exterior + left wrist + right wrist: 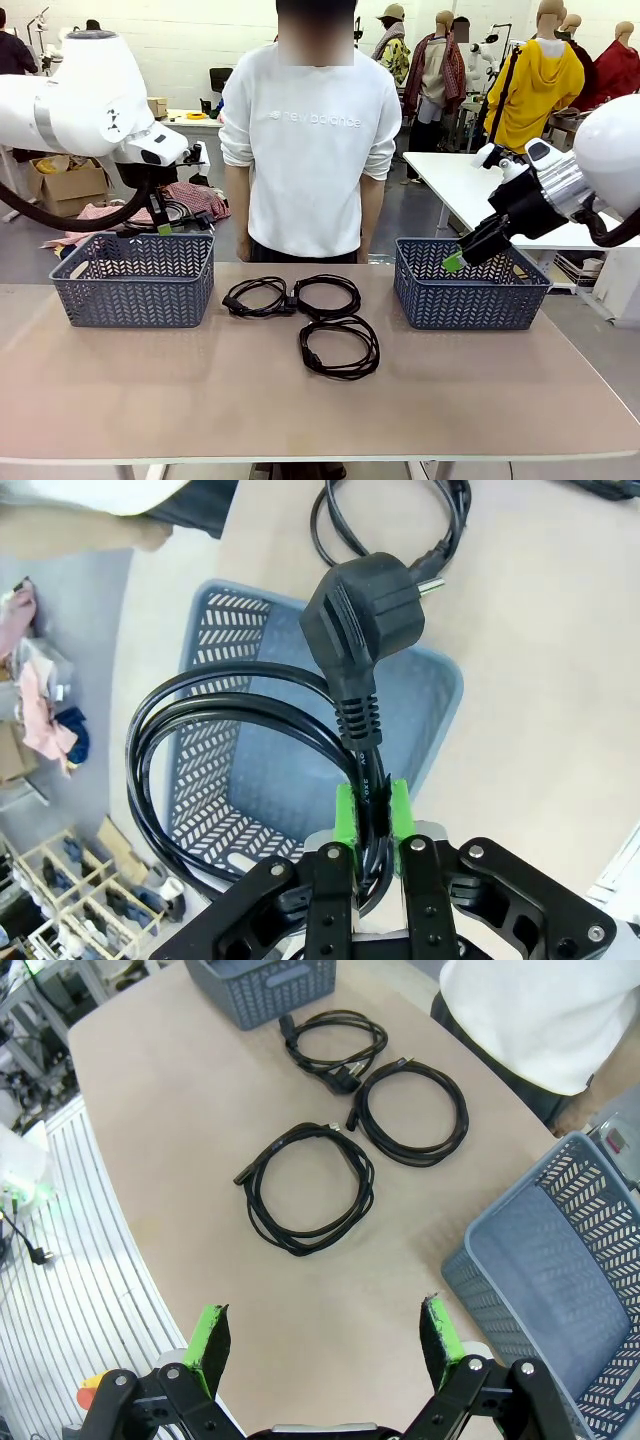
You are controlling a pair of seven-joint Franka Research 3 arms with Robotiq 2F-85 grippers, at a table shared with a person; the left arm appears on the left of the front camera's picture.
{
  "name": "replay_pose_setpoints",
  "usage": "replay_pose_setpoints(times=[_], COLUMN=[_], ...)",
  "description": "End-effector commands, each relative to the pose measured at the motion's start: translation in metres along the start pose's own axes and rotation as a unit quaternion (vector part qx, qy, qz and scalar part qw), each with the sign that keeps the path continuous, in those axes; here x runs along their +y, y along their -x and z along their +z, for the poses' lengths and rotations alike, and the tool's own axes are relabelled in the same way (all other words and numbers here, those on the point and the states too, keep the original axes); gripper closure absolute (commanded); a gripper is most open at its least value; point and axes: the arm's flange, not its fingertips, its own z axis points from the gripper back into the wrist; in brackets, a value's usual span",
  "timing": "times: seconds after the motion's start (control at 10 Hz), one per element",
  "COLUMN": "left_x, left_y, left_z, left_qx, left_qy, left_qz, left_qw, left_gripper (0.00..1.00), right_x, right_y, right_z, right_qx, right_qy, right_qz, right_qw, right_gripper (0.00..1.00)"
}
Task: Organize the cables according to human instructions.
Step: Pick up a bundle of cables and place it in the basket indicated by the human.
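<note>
Cable (365, 630) pinched in my shut left jaws hangs over a basket (215, 660); 3 cables (290, 300) lie on the table (150, 390) beyond my wide-open, empty right jaws.

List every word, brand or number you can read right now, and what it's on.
"new balance": on the chest of the person's white sweatshirt.
Faint moulded marking on the held cable, just above the left hand: too small to read.
Nothing else is legible.
</note>
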Motion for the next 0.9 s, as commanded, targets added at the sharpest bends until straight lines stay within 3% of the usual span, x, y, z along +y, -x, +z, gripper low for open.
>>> replay_pose_setpoints(times=[0.0,0.1,0.4,0.8], left_x=[0.002,0.0,0.022,0.051], left_y=[0.003,0.0,0.019,0.044], left_z=[0.002,0.0,-0.015,-0.038], left_qx=[0.0,0.0,0.025,0.023], left_qy=[-0.01,0.0,0.022,0.009], left_qz=[0.001,0.0,-0.07,-0.1], left_qw=[1.0,1.0,0.997,0.995], left_gripper=[1.0,0.85,0.85,0.85], right_x=[-0.001,-0.001,-0.001,-0.001], right_y=[0.0,0.0,0.0,0.0], right_z=[-0.001,-0.001,-0.001,-0.001], right_qx=[-0.008,-0.008,-0.008,-0.008], right_qy=[-0.007,-0.007,-0.007,-0.007], right_qz=[0.0,0.0,0.0,0.0], right_qw=[1.0,1.0,1.0,1.0], right_gripper=[0.0,0.0,0.0,0.0])
